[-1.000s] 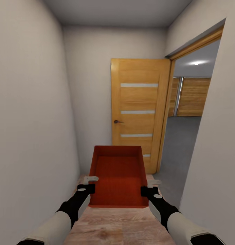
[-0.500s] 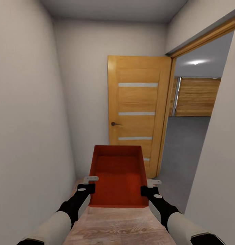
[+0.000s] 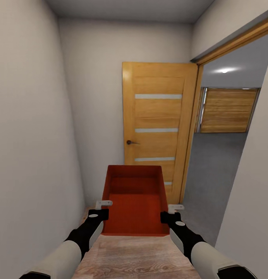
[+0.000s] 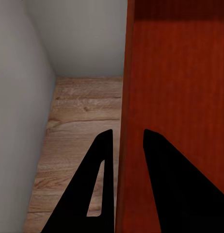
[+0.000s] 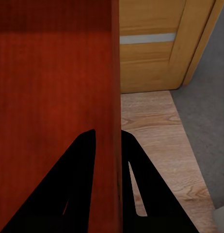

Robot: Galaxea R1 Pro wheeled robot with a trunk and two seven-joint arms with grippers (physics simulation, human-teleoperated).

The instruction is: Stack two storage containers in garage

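I carry one red-orange storage container (image 3: 134,201) in front of me, held off the wood plank floor in a narrow hallway. My left gripper (image 3: 103,207) is shut on its left wall (image 4: 122,97), one finger (image 4: 100,165) outside and one inside. On the opposite side my right gripper (image 3: 169,211) is shut on the right wall (image 5: 115,87), its fingers (image 5: 131,174) straddling the wall. The container is empty. Through the doorway on the right lie the garage's grey concrete floor (image 3: 211,170) and wooden plank doors (image 3: 228,110). The second container is out of view.
An orange wooden door (image 3: 159,128) stands open against the hallway's end, right ahead of the container. Plain walls close in on the left (image 3: 29,155) and on the near right (image 3: 254,201). The doorway frame (image 3: 190,147) opens rightwards into the garage.
The view has advanced down the hallway and turned slightly right, so more of the garage opening shows. The container and both grippers keep the same hold.
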